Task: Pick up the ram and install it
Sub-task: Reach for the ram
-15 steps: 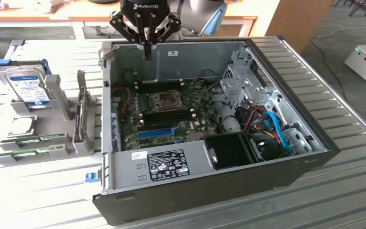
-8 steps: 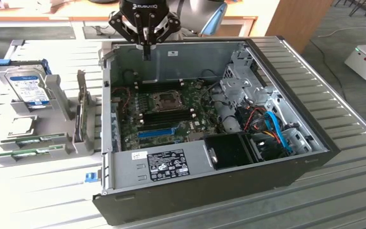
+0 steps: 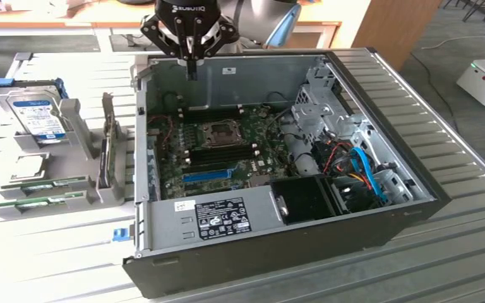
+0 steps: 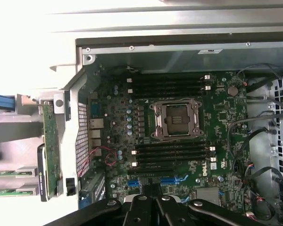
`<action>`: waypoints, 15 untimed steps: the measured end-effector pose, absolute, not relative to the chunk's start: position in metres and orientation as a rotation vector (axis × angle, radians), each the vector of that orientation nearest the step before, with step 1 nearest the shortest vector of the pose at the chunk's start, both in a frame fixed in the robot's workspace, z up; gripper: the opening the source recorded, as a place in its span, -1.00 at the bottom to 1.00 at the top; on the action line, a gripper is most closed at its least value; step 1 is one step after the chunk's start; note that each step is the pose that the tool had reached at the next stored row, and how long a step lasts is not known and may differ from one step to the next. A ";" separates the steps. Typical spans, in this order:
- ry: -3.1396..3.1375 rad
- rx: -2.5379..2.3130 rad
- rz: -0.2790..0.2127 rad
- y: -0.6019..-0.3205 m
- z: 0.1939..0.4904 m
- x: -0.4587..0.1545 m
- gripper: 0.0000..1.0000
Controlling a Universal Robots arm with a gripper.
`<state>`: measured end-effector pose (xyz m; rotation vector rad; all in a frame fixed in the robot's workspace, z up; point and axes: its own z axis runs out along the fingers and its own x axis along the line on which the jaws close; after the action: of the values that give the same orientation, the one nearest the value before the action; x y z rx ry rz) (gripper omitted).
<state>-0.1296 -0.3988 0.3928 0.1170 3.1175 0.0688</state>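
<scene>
Ram racked outside case, gripper empty over case.
Ram (image 3: pixel 50 184) sits in the grey rack (image 3: pixel 78 129) just outside the case (image 3: pixel 268 255), on the ext. view's left of it, 2nd stick (image 3: pixel 38 203) beside it; long axis runs toward the case's side wall. Gripper (image 3: pixel 191 74), fingers together w/ nothing held, hangs over the case's far wall, well apart from ram.

Motherboard (image 3: pixel 217 146) open from above, case walls (image 3: pixel 251 79) around
</scene>
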 end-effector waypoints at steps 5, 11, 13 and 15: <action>3.118 0.117 0.069 -0.399 0.393 -0.133 -0.79; 3.118 0.117 0.069 -0.399 0.392 -0.138 -0.79; 3.119 0.117 0.069 -0.399 0.392 -0.140 -0.79; 3.119 0.117 0.069 -0.399 0.392 -0.142 -0.79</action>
<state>-0.1421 -0.3988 0.3919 0.1170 3.1187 0.0687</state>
